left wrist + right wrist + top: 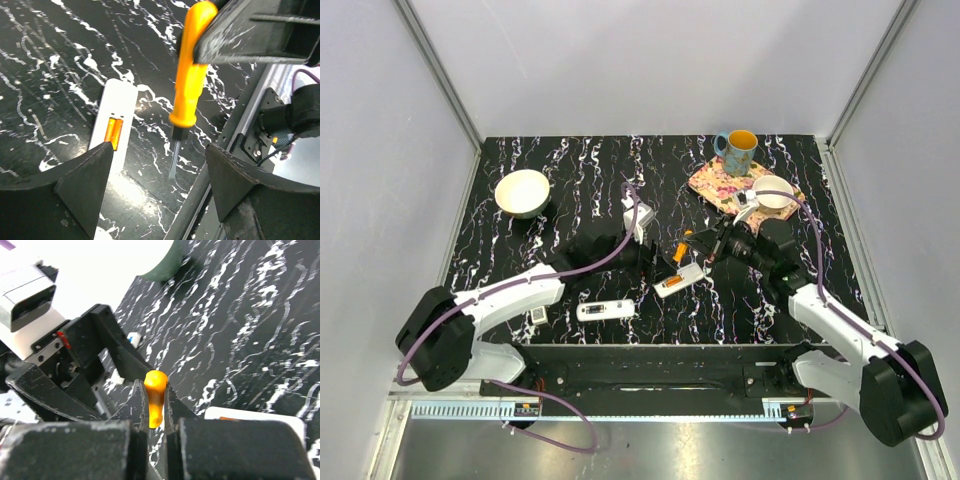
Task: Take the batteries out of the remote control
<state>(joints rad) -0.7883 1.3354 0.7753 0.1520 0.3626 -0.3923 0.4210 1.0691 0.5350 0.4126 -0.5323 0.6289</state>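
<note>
1. Second remote (605, 311), near the left arm: a white plastic slab lying flat and apart from the work. Low risk, though a wide sweep of the left arm could knock it.
2. Left gripper (158, 152): jaws wide apart and holding nothing, hovering over the table (50, 60). Its left finger partly overlaps the remote's near end in the wrist view. I judge that lowering from here could pin or shove the remote. The fingers are dark, scuffed and wedge-shaped.
3. Remote (120, 97): a slim white bar, smooth and light, lying flat on glossy black marbled table. It is likely to skate if pried while unbraced.
4. Batteries (114, 134): orange, thin and cylindrical, seated in the remote's open bay. If levered hard they could pop out and roll away, and the round shiny shells look hard to pinch.
5. Screwdriver (191, 75): a smooth orange handle and a narrow flat dark blade hanging tip-down just right of the remote, not touching it. The slick handle may twist in the grip, and the tip could miss the bay or gouge the plastic.
6. Right gripper (154, 392): jaws clamped on the screwdriver handle near its rounded end. With the hold so high on the handle, the blade could wobble.
</note>
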